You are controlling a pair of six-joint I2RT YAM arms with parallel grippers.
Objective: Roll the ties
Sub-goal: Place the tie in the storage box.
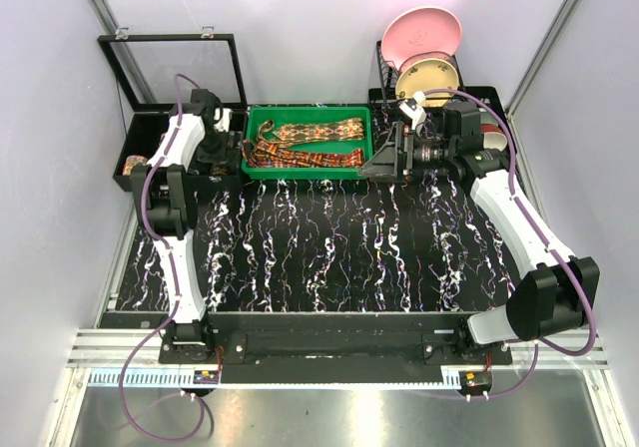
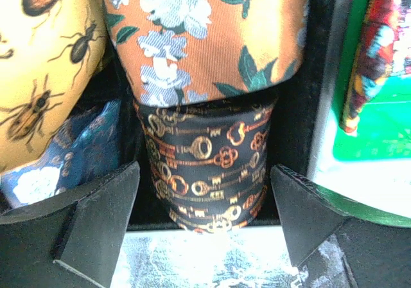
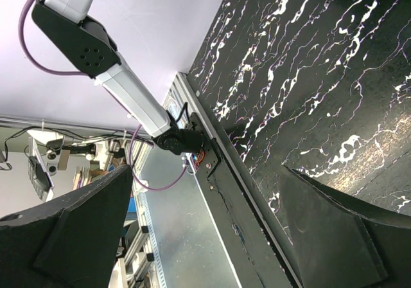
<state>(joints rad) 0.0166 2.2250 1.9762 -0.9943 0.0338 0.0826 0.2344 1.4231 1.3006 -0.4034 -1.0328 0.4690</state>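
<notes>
1. We see flat ties (image 1: 305, 143) lying unrolled and overlapping inside the green tray (image 1: 300, 173), patterned in brown, orange and red.
2. Just left of the tray, a black box (image 2: 321, 76) holds rolled ties. The key-print coil (image 2: 205, 166), dark with gold keys, sits at the box's near wall. The flowered coil (image 2: 199, 37), orange, touches it from behind. The beetle-print coil (image 2: 45, 63), yellow, and a blue coil (image 2: 70, 153) lie farther from the tray.
3. The left end effector (image 2: 202, 236) hangs over the box's end nearest the tray. Its jaws are spread wide either side of the key-print coil, and we see a gap on both sides.
4. The right end effector (image 3: 205, 230) hovers just right of the tray above the marbled desk (image 1: 329, 257), jaws apart and empty.
5. Behind the tray's right corner, plates (image 1: 424, 33) stand in a rack (image 1: 384, 63).
</notes>
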